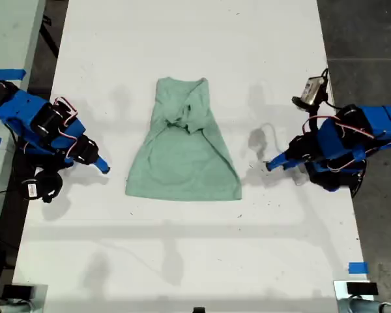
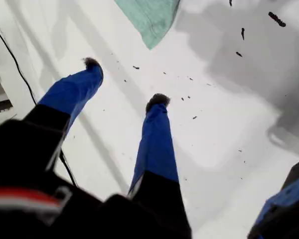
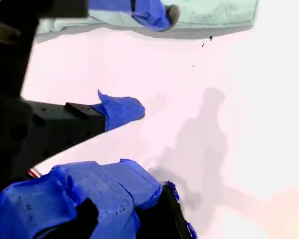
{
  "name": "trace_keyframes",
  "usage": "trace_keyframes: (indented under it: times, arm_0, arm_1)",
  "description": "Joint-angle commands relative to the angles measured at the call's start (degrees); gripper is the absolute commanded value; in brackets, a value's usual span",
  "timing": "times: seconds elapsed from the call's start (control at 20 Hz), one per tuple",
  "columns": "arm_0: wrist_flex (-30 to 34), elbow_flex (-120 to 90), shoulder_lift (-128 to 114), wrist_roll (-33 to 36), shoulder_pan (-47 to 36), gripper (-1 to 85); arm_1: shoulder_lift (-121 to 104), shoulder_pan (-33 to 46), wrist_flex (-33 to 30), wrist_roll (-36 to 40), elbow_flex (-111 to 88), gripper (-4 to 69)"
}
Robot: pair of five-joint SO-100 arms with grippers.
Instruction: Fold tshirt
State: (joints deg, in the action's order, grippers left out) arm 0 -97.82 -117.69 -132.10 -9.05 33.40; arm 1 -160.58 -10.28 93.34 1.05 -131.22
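The pale green tshirt [image 1: 182, 147] lies at the middle of the white table [image 1: 195, 261], partly folded, its upper part bunched toward twelve o'clock. My first gripper [image 2: 124, 82] hangs over bare table, jaws spread and empty, a corner of cloth beyond its tips. My second gripper [image 3: 152, 62] is also parted, empty.
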Motion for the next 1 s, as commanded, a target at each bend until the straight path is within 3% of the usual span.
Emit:
trace_keyframes:
  times: [0.0,0.45,0.6,0.8,0.95]
  arm_0:
    - [2.6,-0.8,-2.4,0.0,-0.5,21.9]
    - [15.6,0.2,2.3,12.3,-8.1,20.1]
    - [16.3,2.7,5.7,12.1,-8.3,22.4]
    - [17.9,3.4,7.3,12.4,-8.3,23.4]
    - [18.1,3.5,7.4,12.4,-8.4,23.1]
  arm_1:
    - [0.5,-0.8,0.5,-0.6,0.5,19.4]
    - [23.8,2.4,-3.8,3.7,13.5,20.5]
    - [33.0,2.6,-5.7,5.4,19.0,28.0]
    - [39.8,3.0,-9.7,6.6,19.9,28.9]
    - [43.0,4.0,-16.2,6.9,14.0,29.0]
